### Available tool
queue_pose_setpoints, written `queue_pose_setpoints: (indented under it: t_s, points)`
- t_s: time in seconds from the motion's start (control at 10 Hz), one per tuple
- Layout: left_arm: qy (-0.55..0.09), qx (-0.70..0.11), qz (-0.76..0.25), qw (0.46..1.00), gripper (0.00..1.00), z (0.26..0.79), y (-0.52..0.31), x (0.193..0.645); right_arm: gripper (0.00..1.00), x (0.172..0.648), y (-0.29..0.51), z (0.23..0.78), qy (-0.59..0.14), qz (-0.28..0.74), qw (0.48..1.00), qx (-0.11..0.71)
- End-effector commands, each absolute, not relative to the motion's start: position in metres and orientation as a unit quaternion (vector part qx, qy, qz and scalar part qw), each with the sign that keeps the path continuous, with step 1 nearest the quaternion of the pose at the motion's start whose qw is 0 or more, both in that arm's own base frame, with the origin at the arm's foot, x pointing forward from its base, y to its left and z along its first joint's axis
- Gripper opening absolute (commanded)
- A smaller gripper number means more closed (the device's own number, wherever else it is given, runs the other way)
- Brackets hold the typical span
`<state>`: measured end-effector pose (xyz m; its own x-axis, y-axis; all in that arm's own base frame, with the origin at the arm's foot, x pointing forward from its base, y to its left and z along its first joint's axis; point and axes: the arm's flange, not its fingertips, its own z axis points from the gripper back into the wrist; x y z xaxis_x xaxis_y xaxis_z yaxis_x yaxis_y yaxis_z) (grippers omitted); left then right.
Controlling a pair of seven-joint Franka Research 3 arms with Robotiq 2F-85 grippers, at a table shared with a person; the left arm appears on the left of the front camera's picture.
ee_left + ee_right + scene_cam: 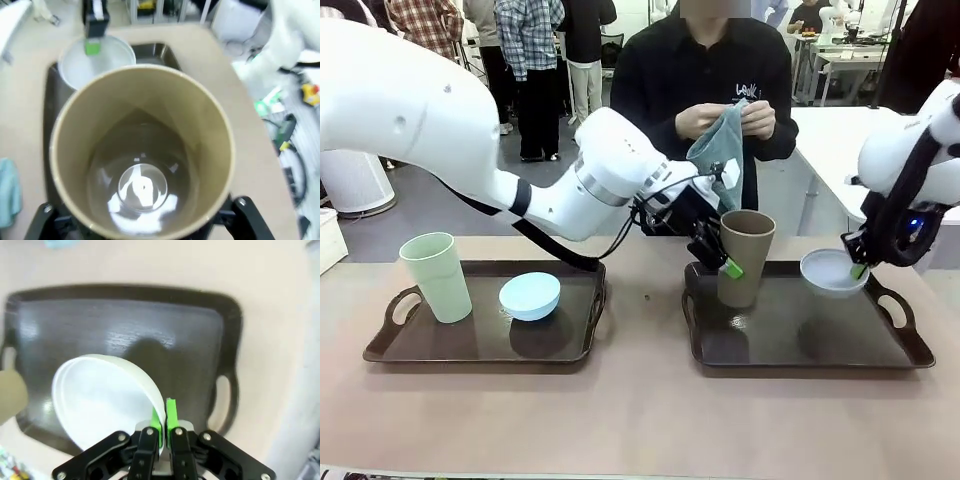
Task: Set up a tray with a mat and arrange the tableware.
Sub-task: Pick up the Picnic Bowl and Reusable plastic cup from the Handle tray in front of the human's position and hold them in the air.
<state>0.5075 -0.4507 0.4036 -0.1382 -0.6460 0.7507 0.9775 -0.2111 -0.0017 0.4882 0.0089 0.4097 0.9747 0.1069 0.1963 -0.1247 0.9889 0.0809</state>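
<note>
As right pincer pinches, white bowl — seemingly rim-held

This is a robotics lab in a large open hall. A white jointed robot arm comes in from the left and a second one from the right, both working over a beige-topped counter. A person in a black shirt stands at its far side. Beyond lies a bare grey floor, where a group of people in everyday clothes stands at the far left. Plain white work tables fill the far right. In the left wrist view, a yellow box with a red button and loose black cables lie beside the counter.
</note>
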Motion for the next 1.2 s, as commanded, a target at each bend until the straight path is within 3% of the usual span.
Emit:
queue_pose_setpoints:
  t_s: [0.0,0.4,1.1]
  points:
    - [-0.276,-0.322,-0.697,0.578,0.0,0.459,-0.423,0.466,0.0,0.429,0.017,0.459,-0.149,0.041,0.988,0.015]
    - [-0.347,-0.265,-0.723,0.535,0.0,0.568,-0.41,0.403,0.0,0.357,0.028,0.524,-0.21,0.042,0.977,-0.01]
    - [-0.339,-0.274,-0.72,0.54,0.0,0.569,-0.424,0.417,0.0,0.357,0.024,0.539,-0.218,0.049,0.975,-0.002]
